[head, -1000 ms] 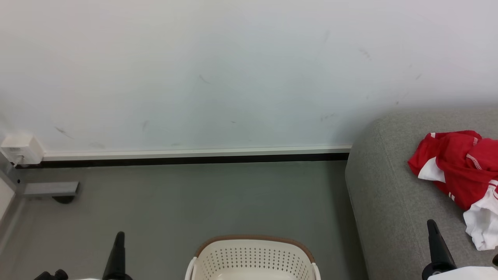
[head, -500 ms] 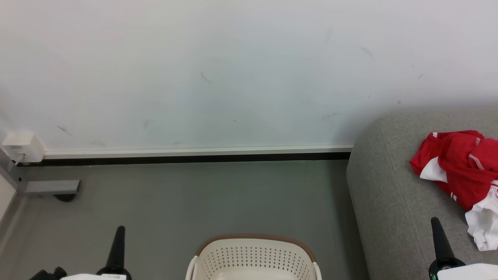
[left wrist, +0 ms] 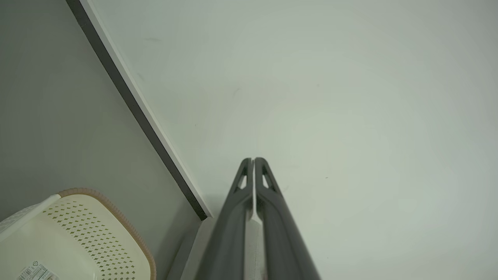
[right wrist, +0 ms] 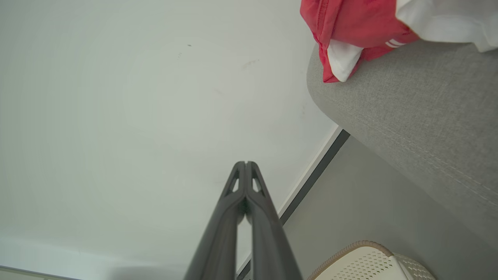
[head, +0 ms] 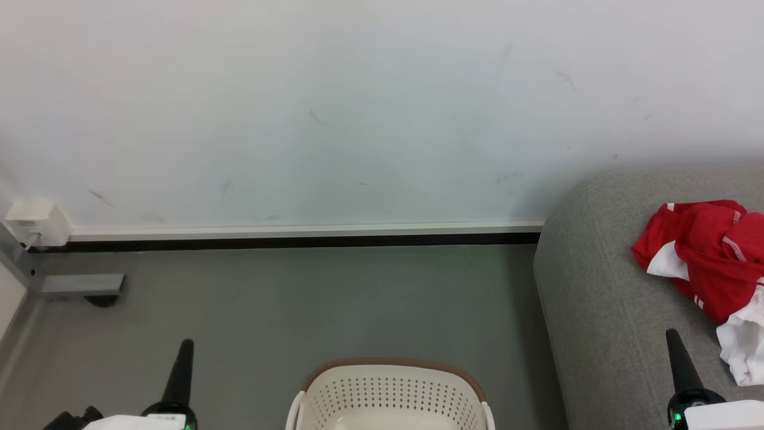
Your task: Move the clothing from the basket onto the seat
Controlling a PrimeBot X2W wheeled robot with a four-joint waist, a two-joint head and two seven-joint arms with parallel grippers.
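The red and white clothing point(head: 710, 257) lies crumpled on the grey seat point(head: 591, 298) at the right; it also shows at the top of the right wrist view as clothing point(right wrist: 350, 27) on the seat point(right wrist: 420, 116). The cream basket point(head: 391, 394) with its brown rim stands on the floor at the bottom centre; what shows of its inside holds no fabric. My left gripper point(head: 186, 343) points up at the lower left, shut and holding nothing, left of the basket point(left wrist: 70, 237). My right gripper point(head: 671, 332) rises over the seat's front, shut and holding nothing, beside the clothing.
A white wall with a black-and-white skirting board point(head: 298, 236) runs behind the grey floor. A white socket box point(head: 33, 224) and a grey metal foot point(head: 80, 285) sit at the far left. Bare floor lies between the basket and the wall.
The whole head view has shifted slightly, so the camera moved. Both grippers stay shut, and their bodies show a little higher at the bottom edge. The clothing lies as before.
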